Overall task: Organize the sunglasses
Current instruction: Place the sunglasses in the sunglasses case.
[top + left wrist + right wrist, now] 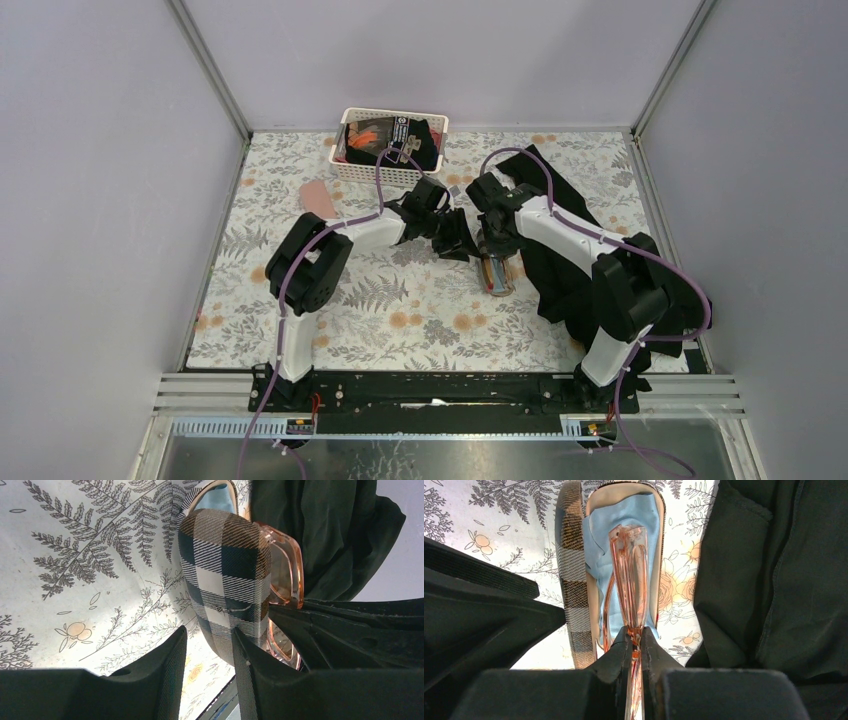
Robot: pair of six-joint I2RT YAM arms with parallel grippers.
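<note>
The sunglasses (629, 575), folded, with a clear orange-pink frame, stand on edge in the open plaid case (570, 570), over its light-blue cloth (596, 555). My right gripper (636, 637) is shut on their near end. In the left wrist view the sunglasses (287, 570) show behind the raised plaid lid (225, 580). The lid's lower end is beyond the fingertips of my left gripper (209, 632). From above, both grippers, left (458, 238) and right (492, 240), meet over the case (497, 275).
A black cloth (560, 260) lies crumpled right of the case, under the right arm. At the back stands a white basket (345, 165) with dark items inside. A pink oblong case (318, 197) lies on the floral tabletop (400, 300), behind the left arm.
</note>
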